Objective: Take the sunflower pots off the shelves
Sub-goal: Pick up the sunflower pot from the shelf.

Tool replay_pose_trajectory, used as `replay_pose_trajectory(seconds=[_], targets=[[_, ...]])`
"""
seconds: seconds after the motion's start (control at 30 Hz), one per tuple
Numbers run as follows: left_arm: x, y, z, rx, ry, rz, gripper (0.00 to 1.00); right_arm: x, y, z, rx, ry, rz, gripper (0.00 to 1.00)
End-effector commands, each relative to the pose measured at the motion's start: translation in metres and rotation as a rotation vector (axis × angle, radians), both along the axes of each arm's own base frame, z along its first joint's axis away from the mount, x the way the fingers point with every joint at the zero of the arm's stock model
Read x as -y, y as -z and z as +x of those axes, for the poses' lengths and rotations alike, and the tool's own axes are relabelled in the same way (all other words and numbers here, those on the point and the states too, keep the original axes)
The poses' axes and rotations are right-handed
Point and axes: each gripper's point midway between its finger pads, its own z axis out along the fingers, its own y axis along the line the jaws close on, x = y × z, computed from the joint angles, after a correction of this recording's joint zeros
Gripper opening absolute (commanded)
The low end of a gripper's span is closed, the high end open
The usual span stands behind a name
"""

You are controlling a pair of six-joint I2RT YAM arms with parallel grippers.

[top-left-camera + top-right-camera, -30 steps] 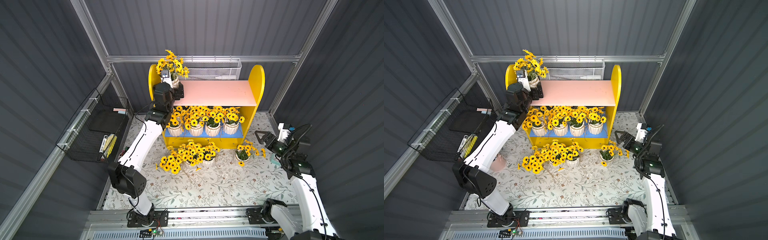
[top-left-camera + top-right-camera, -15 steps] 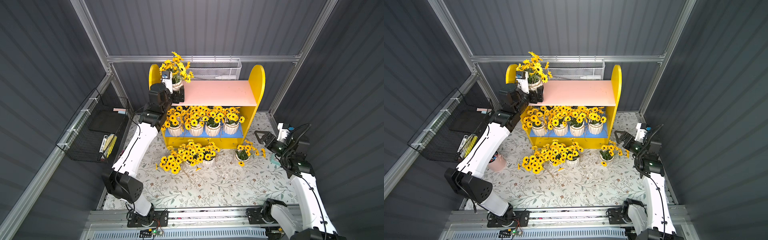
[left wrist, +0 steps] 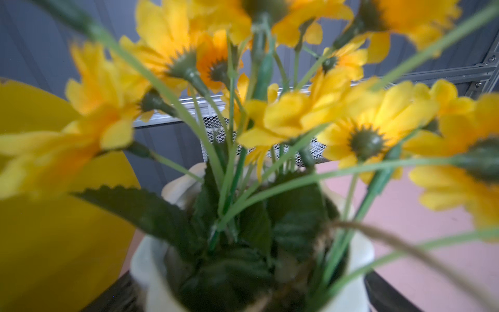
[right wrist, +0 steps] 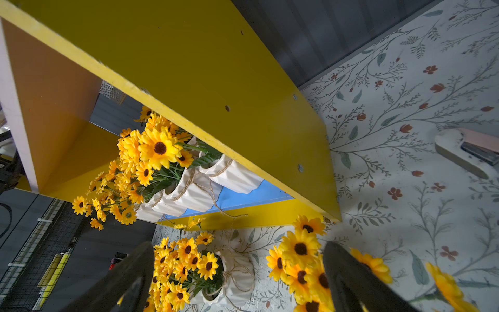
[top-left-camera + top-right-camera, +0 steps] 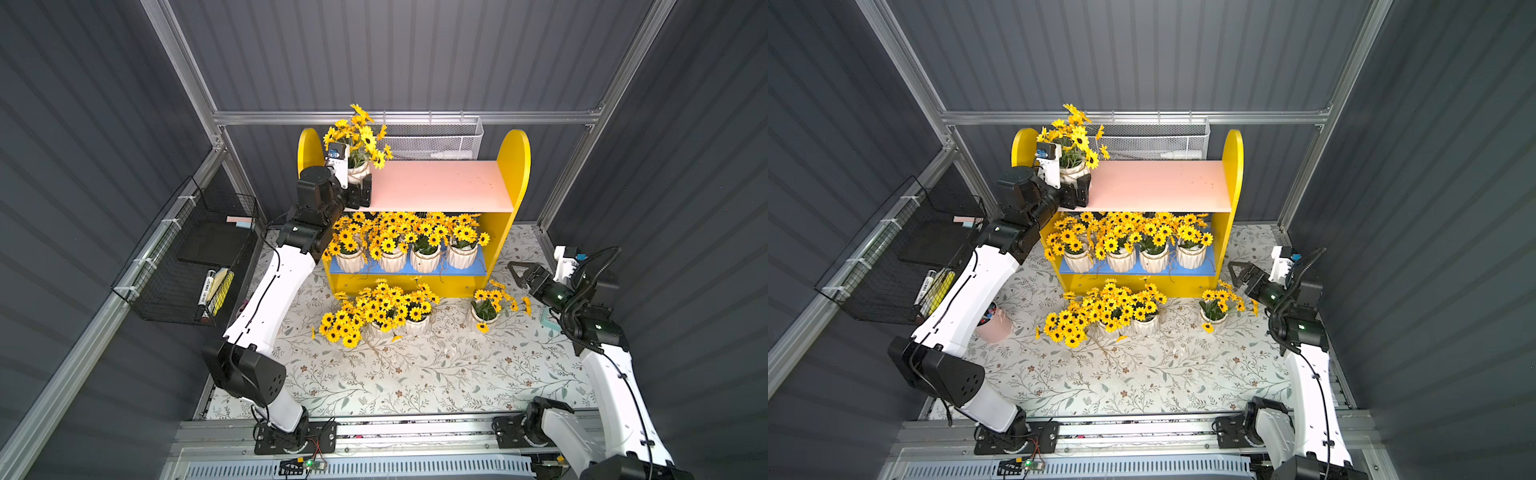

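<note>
I count eight sunflower pots [image 5: 426,259]: one on top board by open left fingers [image 5: 365,189], four below on shelves [image 5: 515,166], three on floral counter [image 5: 415,374] | right fingers [image 4: 351,278] wide, empty | grey walls [image 5: 415,54]

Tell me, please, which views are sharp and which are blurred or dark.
Left wrist view: the nearest sunflower pot fills the frame, its blooms and rim badly out of focus. Right wrist view: the lower-shelf pots are sharp, the right tool dark and soft. Both top views: sharp and evenly lit.

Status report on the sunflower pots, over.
Left pincer open at upper-board pot. Right pincer open, empty. Four pots on blue board, three pots on floor. Nothing blocking.
</note>
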Motion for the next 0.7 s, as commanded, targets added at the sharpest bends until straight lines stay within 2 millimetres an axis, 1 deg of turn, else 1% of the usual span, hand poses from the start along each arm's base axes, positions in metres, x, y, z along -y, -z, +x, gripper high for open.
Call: replay_pose_trajectory(seconds=[0.0,0.13,0.3,0.43,0.57,0.67], targets=[[0.005,-0.012,-0.001,0.028,0.032,-0.001,0.99,-0.002,-0.007,-0.001,0.025,-0.004,0.0,0.99],[0.008,-0.012,0.0,0.026,0.047,-0.029,0.99,-0.002,-0.008,-0.001,0.027,-0.002,-0.001,0.99],[0.003,-0.014,-0.004,0.034,0.03,-0.056,1.0,-0.001,-0.009,-0.001,0.032,-0.001,-0.007,0.99],[-0.001,-0.013,-0.007,0.03,0.011,-0.039,0.99,-0.002,-0.011,-0.002,0.035,-0.003,-0.004,0.99],[0.006,-0.009,-0.012,0.021,0.058,0.005,0.99,-0.003,-0.011,-0.002,0.035,-0.007,0.001,0.99],[0.005,-0.004,-0.014,0.003,0.059,0.034,0.99,-0.003,-0.011,-0.002,0.035,-0.009,0.003,0.99]])
